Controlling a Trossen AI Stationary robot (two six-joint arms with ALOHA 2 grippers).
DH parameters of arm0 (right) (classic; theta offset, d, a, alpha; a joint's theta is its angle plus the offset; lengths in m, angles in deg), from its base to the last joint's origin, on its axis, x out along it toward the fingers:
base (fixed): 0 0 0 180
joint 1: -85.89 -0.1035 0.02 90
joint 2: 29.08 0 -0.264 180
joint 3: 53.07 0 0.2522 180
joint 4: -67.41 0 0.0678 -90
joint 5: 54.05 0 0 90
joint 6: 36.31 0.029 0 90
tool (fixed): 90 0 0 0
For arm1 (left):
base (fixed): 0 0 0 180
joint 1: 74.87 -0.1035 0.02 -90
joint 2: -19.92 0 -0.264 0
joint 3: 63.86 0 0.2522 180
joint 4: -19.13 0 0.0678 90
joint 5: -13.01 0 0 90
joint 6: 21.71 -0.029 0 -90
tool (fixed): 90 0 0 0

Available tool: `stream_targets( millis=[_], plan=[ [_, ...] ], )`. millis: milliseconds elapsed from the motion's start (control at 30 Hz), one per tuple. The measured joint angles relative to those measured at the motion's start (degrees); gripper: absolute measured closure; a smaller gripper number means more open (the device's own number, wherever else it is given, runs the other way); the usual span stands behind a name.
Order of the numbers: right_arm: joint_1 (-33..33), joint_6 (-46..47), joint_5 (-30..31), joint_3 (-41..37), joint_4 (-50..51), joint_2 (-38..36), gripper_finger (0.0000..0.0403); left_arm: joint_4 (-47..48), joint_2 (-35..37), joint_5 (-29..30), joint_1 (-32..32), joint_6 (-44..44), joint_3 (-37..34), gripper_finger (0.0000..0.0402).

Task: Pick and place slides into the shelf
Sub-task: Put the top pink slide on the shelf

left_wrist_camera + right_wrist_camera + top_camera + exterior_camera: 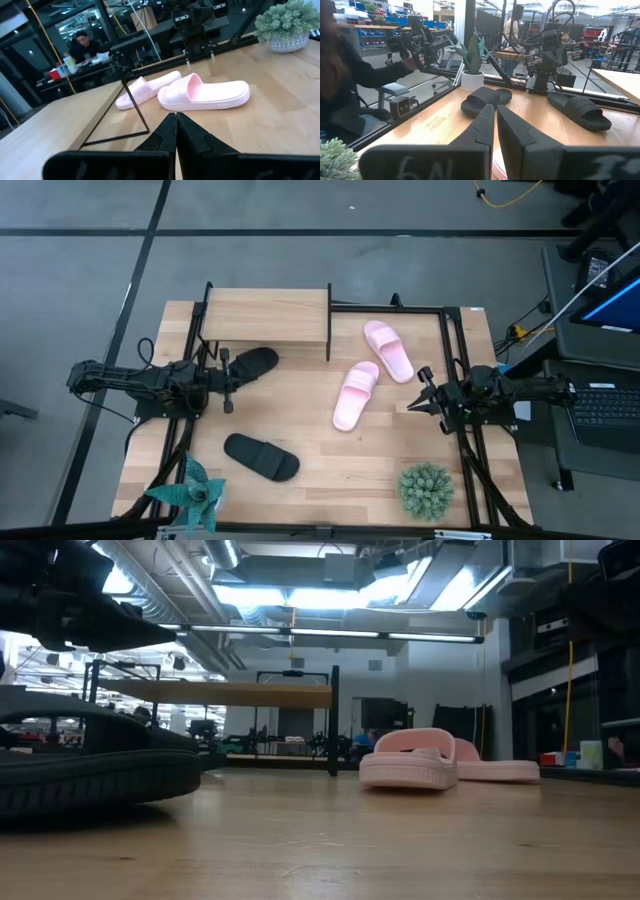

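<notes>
The shelf (265, 315) stands at the table's far side, left of centre, with a light plank top on thin black legs. One black slide (250, 365) lies sole down just in front of it, and another (262, 457) lies nearer the front edge. Two pink slides (388, 350) (356, 395) lie flat right of centre. My left gripper (176, 116) hovers shut at the table's left side, beside the far black slide and pointing level at the pink slides (205, 92). My right gripper (495, 107) hovers at the right side, its fingers together but for a thin slit, pointing at the black slides (485, 100).
A spiky green plant (200, 495) stands at the near left corner and a round bushy one (427, 490) at the near right. A black frame rail (455, 380) runs along the table's edges. A person (350, 80) sits beyond the table's right side.
</notes>
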Motion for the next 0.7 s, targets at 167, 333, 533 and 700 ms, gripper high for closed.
stream_targets(
  millis=[167, 333, 533, 700],
  plan=[
    [-0.01, 0.12, 0.0, 0.01, 0.0, 0.02, 0.0377, 0.02, -0.01, -2.03, 0.01, 14.23, 0.02, 0.0401],
    [-0.02, 0.23, 0.0, -0.01, 0.0, 0.02, 0.0377, 0.02, -0.01, -4.66, -0.01, 18.13, 0.0, 0.0401],
    [0.0, 5.62, 0.0, -0.01, 0.0, 0.0, 0.0377, 0.04, -0.01, -12.31, 0.0, 18.03, 0.01, 0.0401],
    [0.0, 9.24, -0.01, 0.01, 0.0, 0.0, 0.0377, 0.04, 0.0, -9.92, 0.0, 18.02, 0.0, 0.0401]
  ],
)
